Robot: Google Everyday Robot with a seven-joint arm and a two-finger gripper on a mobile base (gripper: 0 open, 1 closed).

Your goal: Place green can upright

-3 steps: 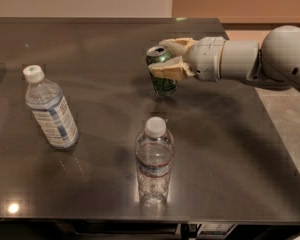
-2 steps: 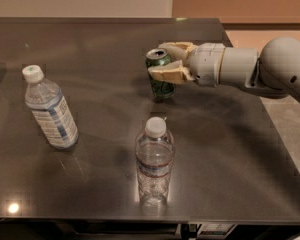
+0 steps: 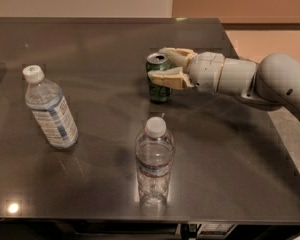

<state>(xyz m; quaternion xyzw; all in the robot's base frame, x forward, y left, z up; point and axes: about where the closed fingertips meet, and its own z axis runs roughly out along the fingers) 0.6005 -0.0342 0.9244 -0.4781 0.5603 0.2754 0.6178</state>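
The green can (image 3: 159, 90) stands upright on the dark table (image 3: 100, 39), right of the middle. It is dark green with pale lettering and a silver top. My gripper (image 3: 157, 63) reaches in from the right at the end of the white arm (image 3: 240, 76). One tan finger (image 3: 176, 54) lies behind the can's top and the other finger (image 3: 169, 78) lies across its front right side. The gripper is opening around the can, whose base is on or just at the table surface.
A clear, white-capped water bottle (image 3: 154, 159) stands upright in front of the can. A second labelled bottle (image 3: 49, 109) stands tilted at the left. The table's right edge (image 3: 260, 134) runs under my arm, with tan floor beyond.
The can has come down a little onto the table, still between the fingers. The arm has shifted slightly down. The bottles have not moved.
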